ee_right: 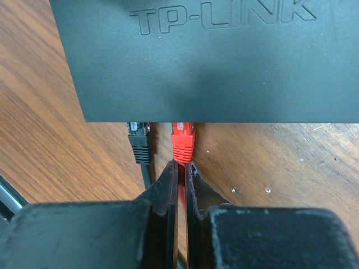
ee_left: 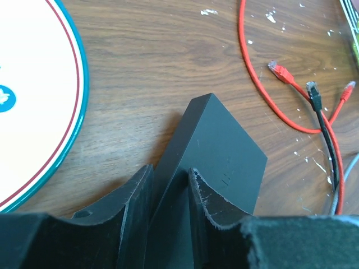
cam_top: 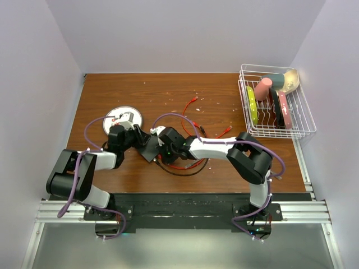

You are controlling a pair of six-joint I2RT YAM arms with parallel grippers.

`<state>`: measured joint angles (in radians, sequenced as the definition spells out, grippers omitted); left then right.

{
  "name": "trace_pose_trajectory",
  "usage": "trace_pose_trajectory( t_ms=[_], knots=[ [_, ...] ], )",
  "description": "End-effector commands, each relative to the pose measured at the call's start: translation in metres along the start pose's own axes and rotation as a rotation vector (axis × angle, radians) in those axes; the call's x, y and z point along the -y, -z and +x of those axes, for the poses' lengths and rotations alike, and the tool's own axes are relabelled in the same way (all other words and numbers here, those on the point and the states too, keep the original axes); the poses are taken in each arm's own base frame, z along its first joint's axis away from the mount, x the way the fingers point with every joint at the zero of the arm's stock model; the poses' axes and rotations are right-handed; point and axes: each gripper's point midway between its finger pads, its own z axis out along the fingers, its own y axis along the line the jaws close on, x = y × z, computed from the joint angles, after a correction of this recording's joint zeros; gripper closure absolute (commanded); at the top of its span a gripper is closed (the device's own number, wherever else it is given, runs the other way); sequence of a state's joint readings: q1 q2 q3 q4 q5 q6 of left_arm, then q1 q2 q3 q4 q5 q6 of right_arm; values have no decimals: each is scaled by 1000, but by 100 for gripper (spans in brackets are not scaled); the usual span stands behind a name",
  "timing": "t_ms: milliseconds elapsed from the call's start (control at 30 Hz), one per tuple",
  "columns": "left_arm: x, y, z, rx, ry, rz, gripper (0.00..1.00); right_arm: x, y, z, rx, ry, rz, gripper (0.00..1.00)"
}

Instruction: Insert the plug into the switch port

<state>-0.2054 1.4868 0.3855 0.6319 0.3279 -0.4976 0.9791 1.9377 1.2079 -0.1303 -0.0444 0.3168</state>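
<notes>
The switch (ee_right: 207,61) is a flat matte-black box marked TP-LINK. It shows in the top view (cam_top: 150,148) between the two grippers and in the left wrist view (ee_left: 216,151). My left gripper (ee_left: 168,179) is shut on one end of the switch, which is tilted up off the wood. My right gripper (ee_right: 181,168) is shut on the red cable just behind the red plug (ee_right: 183,140). The plug's tip is at or inside the switch's front edge. A black plug (ee_right: 139,140) sits in the switch beside it, to its left.
A round white plate (cam_top: 123,119) lies just left of the left gripper and shows in the left wrist view (ee_left: 33,95). Loose red cables (cam_top: 190,120) and a black cable end (ee_left: 314,95) lie on the table. A white wire rack (cam_top: 275,103) with dishes stands at the right.
</notes>
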Motion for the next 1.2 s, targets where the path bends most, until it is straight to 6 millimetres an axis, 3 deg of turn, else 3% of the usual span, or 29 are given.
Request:
trace_pose_trajectory(
  t_ms=[0,400,800,1033,1167],
  knots=[
    [52,48,129,-498,229,199,100,-13,25,-177,653,-68,-60,100],
    [60,48,162,-581,263,210,100,-14,29,-186,701,95,-45,100],
    [63,60,186,-615,273,196,100,2,37,-213,764,-25,47,100],
    [61,49,173,-564,236,178,100,9,28,-193,702,-18,66,100],
    [71,34,141,-477,183,195,97,14,19,-165,644,-23,61,100]
  ],
)
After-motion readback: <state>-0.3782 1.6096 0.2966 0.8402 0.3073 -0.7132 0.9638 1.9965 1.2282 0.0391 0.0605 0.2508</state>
